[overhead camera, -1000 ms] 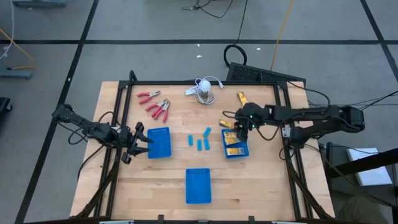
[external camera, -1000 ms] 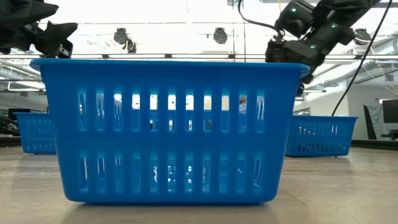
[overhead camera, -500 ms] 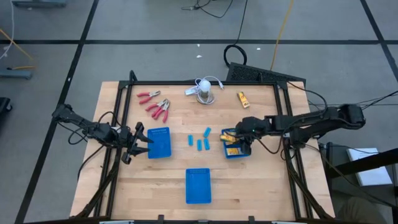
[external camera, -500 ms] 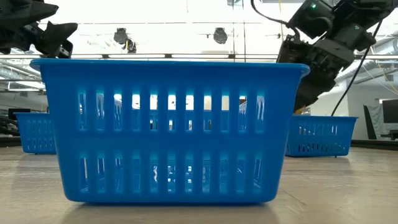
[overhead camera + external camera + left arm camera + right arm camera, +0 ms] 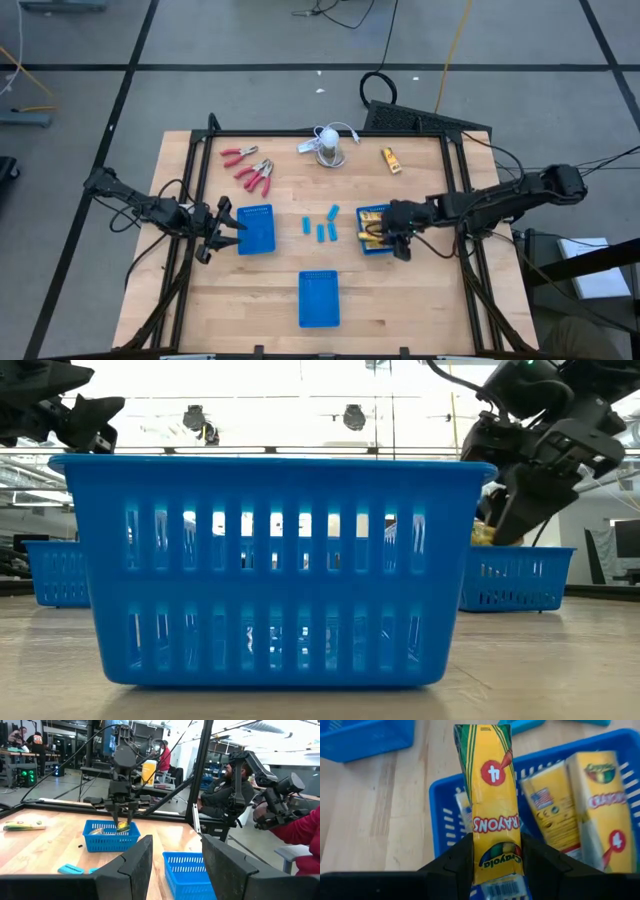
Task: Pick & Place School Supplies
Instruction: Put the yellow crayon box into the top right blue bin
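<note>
My right gripper (image 5: 386, 233) hangs over the right blue basket (image 5: 377, 247) and is shut on a yellow-orange crayon box (image 5: 492, 805). Other crayon boxes (image 5: 555, 815) lie flat in that basket. One more crayon box (image 5: 390, 160) lies on the far part of the table. Four light-blue blocks (image 5: 321, 227) lie at mid-table. Red-handled pliers (image 5: 250, 168) lie at far left. My left gripper (image 5: 222, 228) waits, open, beside the left blue basket (image 5: 257, 229). My right gripper pinches the crayon box between its two fingers (image 5: 455, 862) on the long sides, at its Crayola-logo end. The fingers point down from above. The box reaches out past the fingertips, lifted clear, over the inside of the right basket.
A third blue basket (image 5: 319, 298) stands near the table's near edge and fills most of the low view. A white round object with a cable (image 5: 330, 148) sits at the far edge. People (image 5: 225, 790) are in the room beyond the table.
My right gripper has carried the crayon box toward the table's near edge, from beyond the right basket to above it, and has come lower. The left arm has kept still.
</note>
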{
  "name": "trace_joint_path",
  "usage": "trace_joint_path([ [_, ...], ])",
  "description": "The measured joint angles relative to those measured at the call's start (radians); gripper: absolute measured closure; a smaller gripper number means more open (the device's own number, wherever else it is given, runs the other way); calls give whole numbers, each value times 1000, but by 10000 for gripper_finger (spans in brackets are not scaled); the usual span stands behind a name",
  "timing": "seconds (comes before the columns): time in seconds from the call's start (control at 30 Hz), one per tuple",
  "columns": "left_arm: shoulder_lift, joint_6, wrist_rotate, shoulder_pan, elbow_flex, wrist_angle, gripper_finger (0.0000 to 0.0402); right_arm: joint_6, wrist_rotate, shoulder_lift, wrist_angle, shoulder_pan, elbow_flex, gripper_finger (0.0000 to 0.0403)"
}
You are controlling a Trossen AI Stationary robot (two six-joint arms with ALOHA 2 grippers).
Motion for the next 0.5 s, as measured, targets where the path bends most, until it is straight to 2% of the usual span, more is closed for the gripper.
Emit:
trace_joint_path([
  [0.5, 0, 0, 0, 0, 0, 0, 229, 53, 3, 0, -77, 16, 0, 266],
])
